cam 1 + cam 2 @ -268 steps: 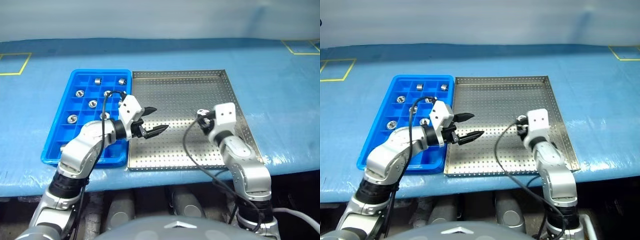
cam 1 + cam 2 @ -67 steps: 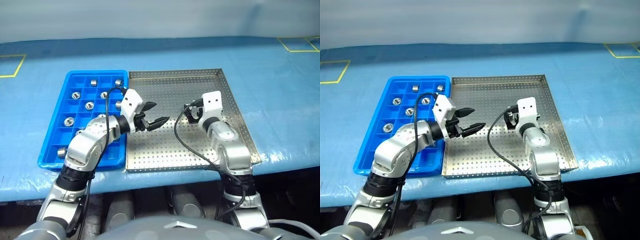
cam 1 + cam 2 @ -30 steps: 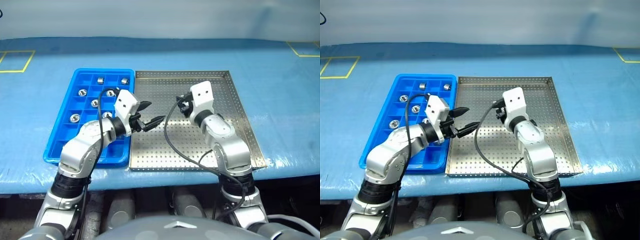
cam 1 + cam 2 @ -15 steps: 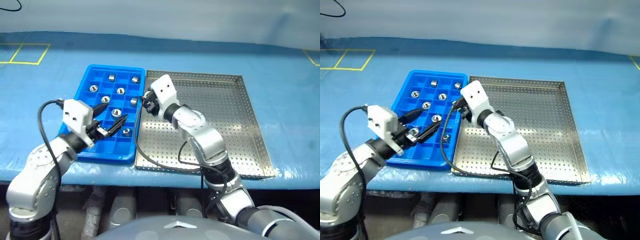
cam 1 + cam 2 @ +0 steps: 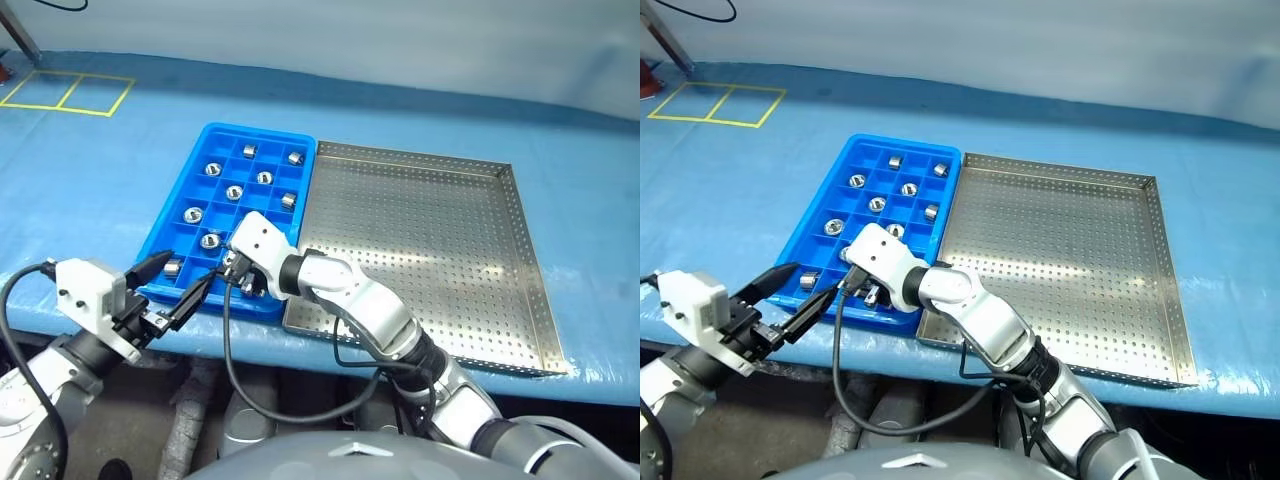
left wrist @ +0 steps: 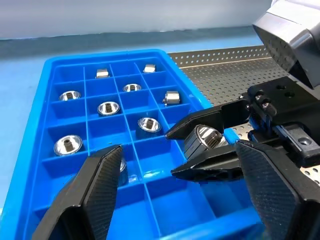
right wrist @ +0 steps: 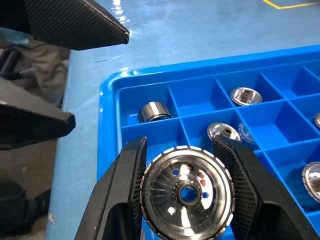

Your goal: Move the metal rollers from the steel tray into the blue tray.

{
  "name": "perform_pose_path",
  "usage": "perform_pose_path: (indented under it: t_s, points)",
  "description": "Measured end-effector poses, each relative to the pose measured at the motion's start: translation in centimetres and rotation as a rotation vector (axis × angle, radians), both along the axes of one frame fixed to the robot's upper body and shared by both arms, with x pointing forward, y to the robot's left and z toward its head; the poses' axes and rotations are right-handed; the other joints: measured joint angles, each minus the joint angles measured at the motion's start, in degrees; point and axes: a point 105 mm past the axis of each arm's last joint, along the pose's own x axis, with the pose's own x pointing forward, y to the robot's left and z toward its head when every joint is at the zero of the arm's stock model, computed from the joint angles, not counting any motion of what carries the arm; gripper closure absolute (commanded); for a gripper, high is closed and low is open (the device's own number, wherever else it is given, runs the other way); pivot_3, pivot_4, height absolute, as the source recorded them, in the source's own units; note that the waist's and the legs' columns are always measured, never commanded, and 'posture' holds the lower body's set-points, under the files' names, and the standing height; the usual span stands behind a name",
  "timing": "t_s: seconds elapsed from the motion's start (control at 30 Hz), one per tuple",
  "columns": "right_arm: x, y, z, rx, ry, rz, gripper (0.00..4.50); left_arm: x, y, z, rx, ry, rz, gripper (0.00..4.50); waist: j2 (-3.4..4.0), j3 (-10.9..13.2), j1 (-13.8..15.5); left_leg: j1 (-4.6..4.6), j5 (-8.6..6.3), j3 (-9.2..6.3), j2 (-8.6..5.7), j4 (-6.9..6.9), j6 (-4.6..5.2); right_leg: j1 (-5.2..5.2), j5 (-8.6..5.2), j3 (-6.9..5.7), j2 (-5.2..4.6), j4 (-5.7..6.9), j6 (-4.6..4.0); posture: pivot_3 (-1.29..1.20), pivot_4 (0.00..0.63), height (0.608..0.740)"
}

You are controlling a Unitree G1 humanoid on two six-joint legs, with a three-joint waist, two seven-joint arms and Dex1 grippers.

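1. Blue-covered worktop [image 5: 90, 180] carries both trays side by side: blue tray [image 5: 172, 213] on the left, steel tray [image 5: 420, 240] touching its right rim.
2. Steel tray floor looks bare; no rollers visible on the perforated surface.
3. Metal rollers [image 5: 234, 192] sit singly in cells of the blue tray, mostly toward its far end and middle; one lies on its side in a cell by the near left corner.
4. Right gripper [image 7: 186, 197] reaches across over the near edge of the blue tray, its fingers pinching one roller [image 7: 187, 192] end-on, above the near cells.
5. Left gripper [image 5: 170, 287] hangs off the near left corner of the blue tray, fingers spread, nothing between them.
6. Step in hand, by my reading: placement of what is probably the last roller; task nearly complete.
7. Next move calls for lowering the held roller into a vacant near cell, squarely inside the cell walls, then releasing. Exact target cell is hard to tell, as the arm hides it from the head camera.
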Motion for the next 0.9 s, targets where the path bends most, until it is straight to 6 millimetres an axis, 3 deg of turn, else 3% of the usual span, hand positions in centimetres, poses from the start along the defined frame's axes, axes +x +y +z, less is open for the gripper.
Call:
perform_pose_path:
  t_s: [0.4, 0.73, 0.9]
  points:
    - [0.8, 0.6, -1.9, -0.046, 0.032, 0.025, 2.76, -0.9, 0.3, -0.2, -0.004, -0.004, 0.054, 0.51, 0.00, 0.01, 2.81, -0.05, -0.01, 0.00, 0.02, -0.13, -0.01, -0.09, -0.07, -0.04, 0.02, -0.04, -0.09, 0.47, 0.150, 0.740]
    - [1.6, 0.2, -3.7, -0.089, 0.046, -0.007, 2.76, -0.9, 0.0, -0.2, -0.018, -0.026, 0.022, 0.51, 0.00, 0.01, 3.01, -0.04, -0.02, 0.01, 0.02, -0.15, -0.02, -0.09, -0.09, -0.04, 0.02, -0.06, -0.11, 0.45, 0.150, 0.740]
    - [2.1, -0.2, -3.6, -0.080, 0.052, -0.026, 1.13, -0.7, 0.4, -0.5, -0.021, -0.022, 0.021, 0.51, 0.01, 0.01, 2.94, -0.04, -0.02, 0.01, 0.02, -0.16, -0.02, -0.08, -0.09, -0.05, 0.01, -0.09, -0.11, 0.43, 0.150, 0.740]
